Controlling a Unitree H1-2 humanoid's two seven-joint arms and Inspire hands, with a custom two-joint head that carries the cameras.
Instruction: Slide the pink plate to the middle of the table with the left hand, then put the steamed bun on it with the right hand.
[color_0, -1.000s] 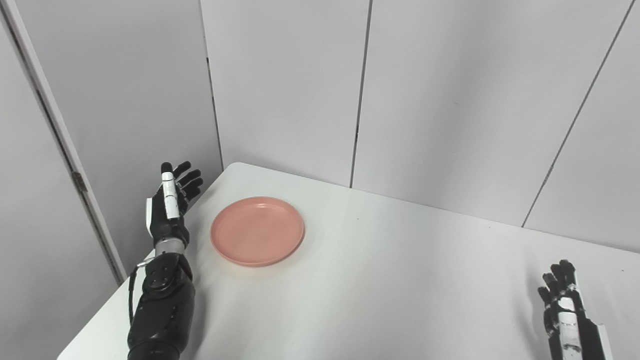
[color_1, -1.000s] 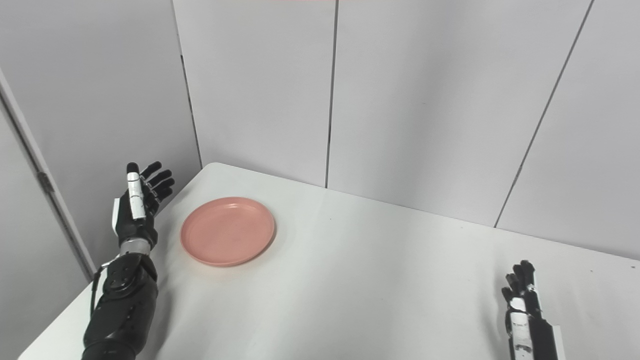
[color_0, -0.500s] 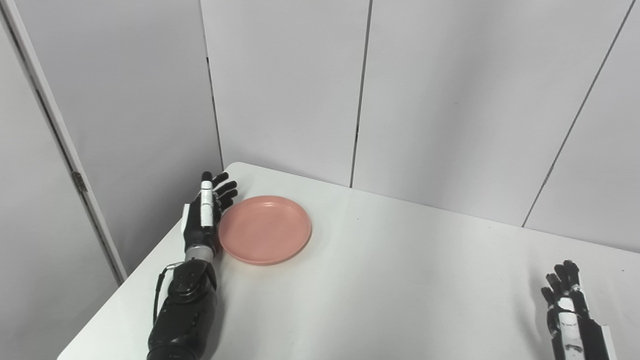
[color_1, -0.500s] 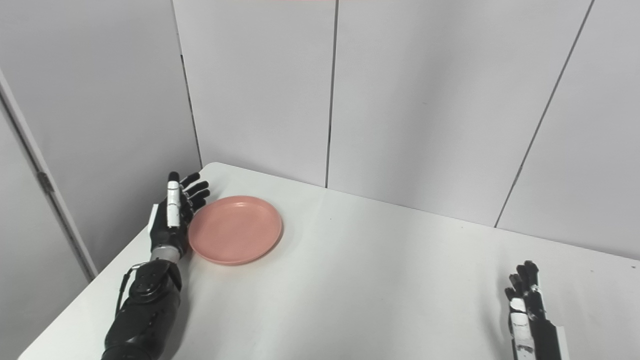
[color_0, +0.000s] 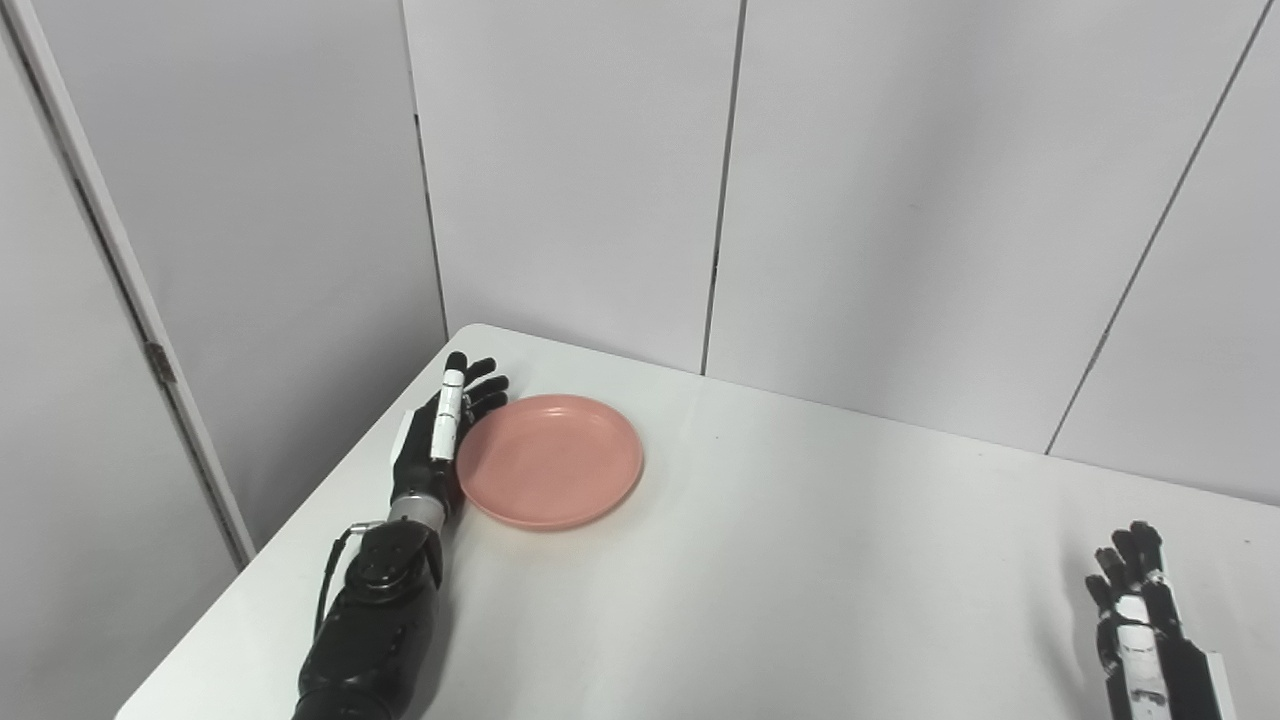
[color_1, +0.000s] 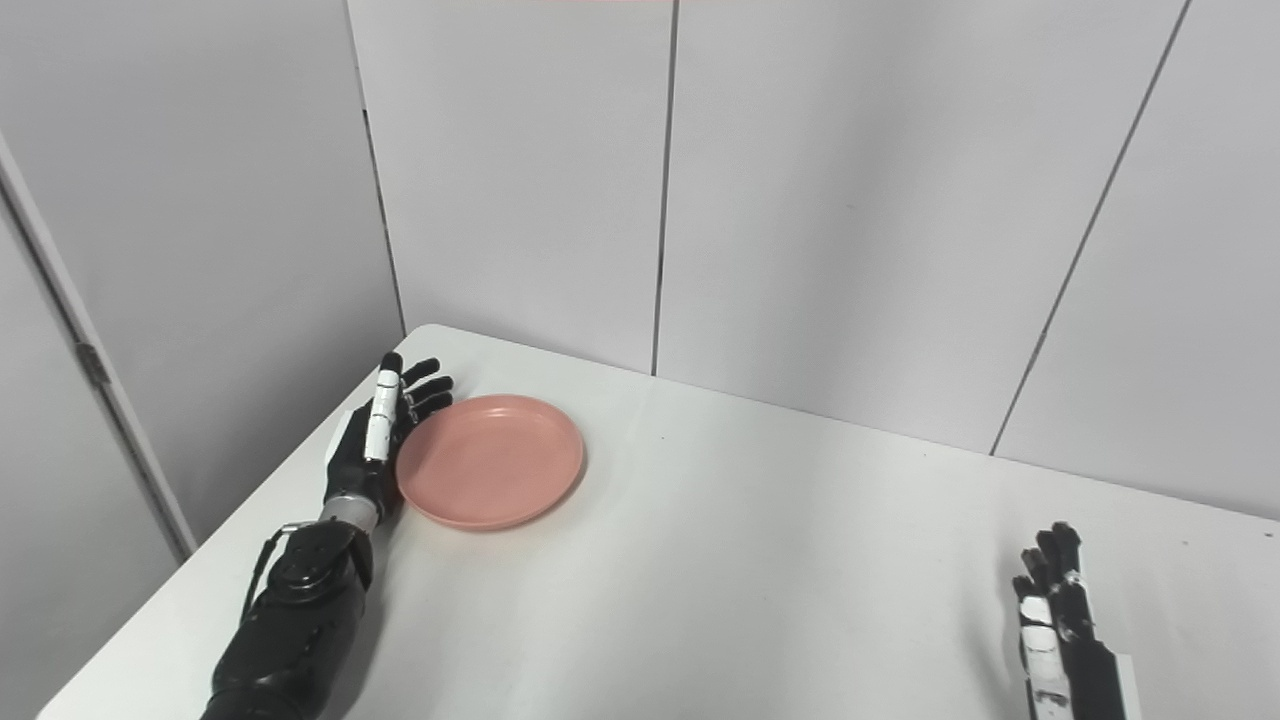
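At left of frame your left hand (color_0: 440, 440), fingers spread, presses the pink plate (color_0: 550, 460) rim; plate short of centre, no bun visible, right hand (color_0: 1135, 610) open, idle.

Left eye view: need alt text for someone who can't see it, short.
The robot's left hand, open with fingers straight, rests edge-on against the left rim of an empty pink plate near the far left corner of a white table. The right hand waits open at the table's near right, holding nothing. No steamed bun is visible; grey wall panels stand behind.
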